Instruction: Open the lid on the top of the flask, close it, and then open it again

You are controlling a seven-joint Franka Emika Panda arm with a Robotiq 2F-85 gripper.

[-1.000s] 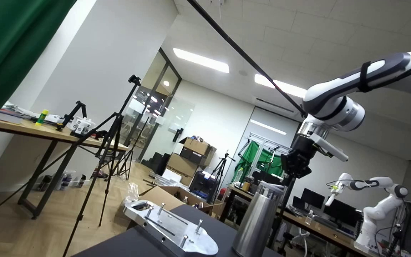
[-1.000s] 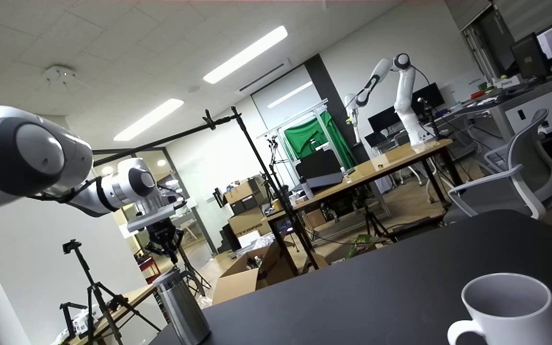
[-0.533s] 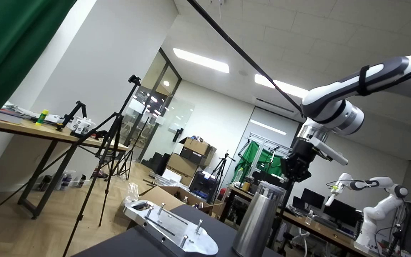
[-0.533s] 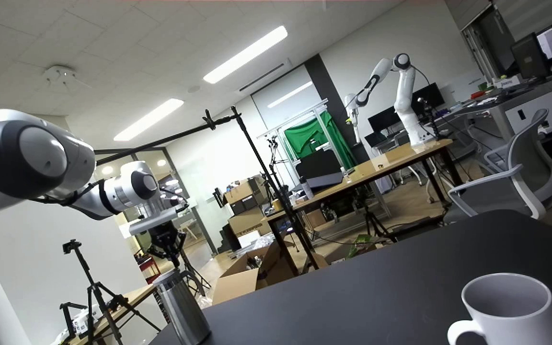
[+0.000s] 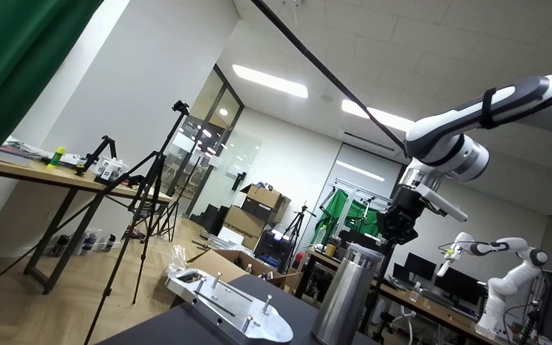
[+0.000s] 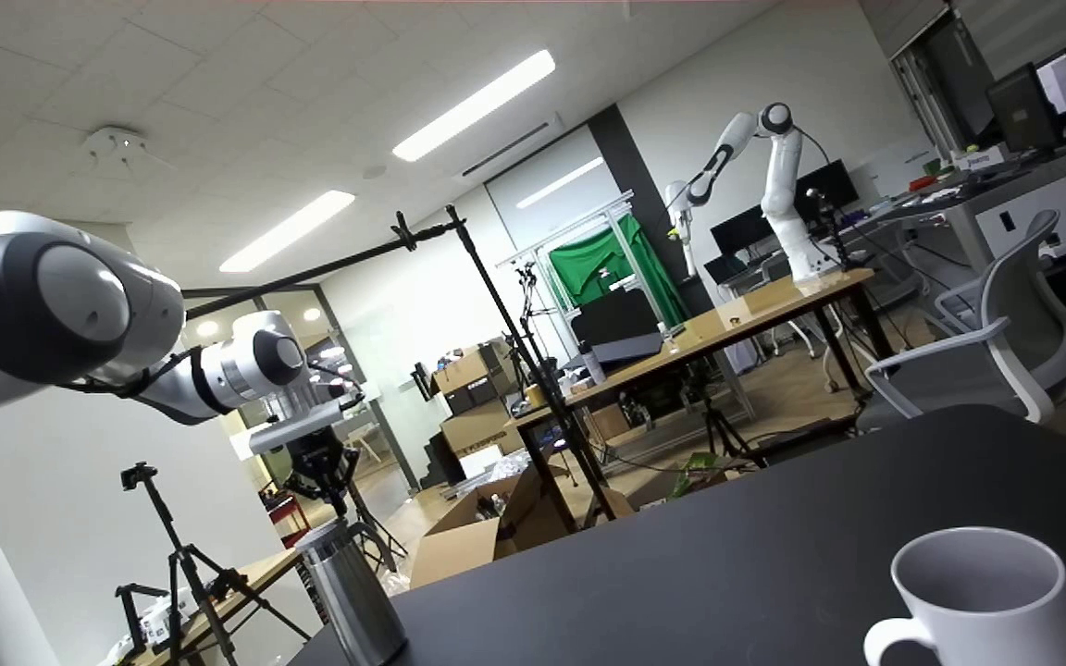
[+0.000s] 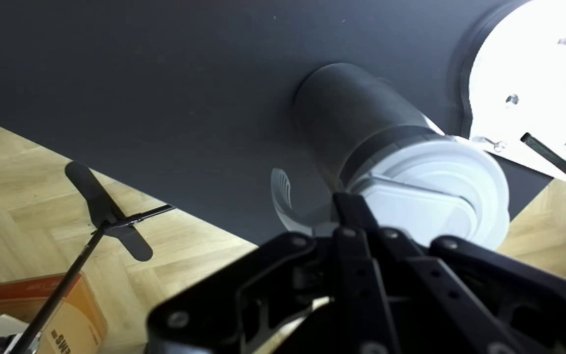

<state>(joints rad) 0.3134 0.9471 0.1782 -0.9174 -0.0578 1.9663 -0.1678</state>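
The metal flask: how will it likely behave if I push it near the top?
The metal flask may tip, since it stands tall and narrow on the dark table. It should feel stiff, going by its metallic sheen and straight outline. Its smooth surface could be slippery; the curved handle might give a surer hold.

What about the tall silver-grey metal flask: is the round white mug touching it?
No, an exterior view shows dark grey tabletop between the mug and the flask.
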